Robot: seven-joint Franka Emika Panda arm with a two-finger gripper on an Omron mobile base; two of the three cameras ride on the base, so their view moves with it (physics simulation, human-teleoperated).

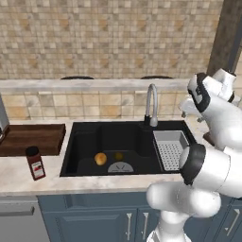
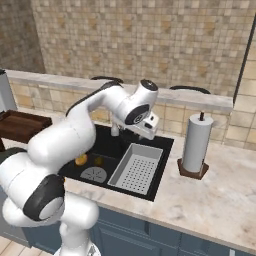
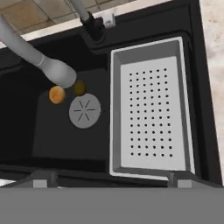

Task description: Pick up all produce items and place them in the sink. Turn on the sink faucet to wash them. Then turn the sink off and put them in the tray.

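Observation:
Both produce items lie on the floor of the black sink (image 1: 85, 142): the orange-yellow fruit (image 1: 100, 159) (image 3: 57, 94) and, right beside it, the smaller olive-brown fruit (image 1: 118, 156) (image 3: 79, 87). They rest just beyond the round grey drain (image 3: 85, 110). The grey gooseneck sink faucet (image 1: 151, 101) (image 3: 30, 50) curves over the basin, its spout head just reaching the top edge of the orange-yellow fruit in the hand view. My gripper (image 3: 113, 180) hangs open and empty high above the sink's front right, over the rack, looking down. The brown wooden tray (image 1: 33, 138) sits on the counter left of the sink.
A grey perforated rack (image 1: 170, 149) (image 3: 153, 113) fills the sink's right end. A red-labelled jar (image 1: 35, 163) stands on the counter in front of the tray. A paper towel roll (image 2: 196, 142) stands right of the sink. My own arm arches over the basin.

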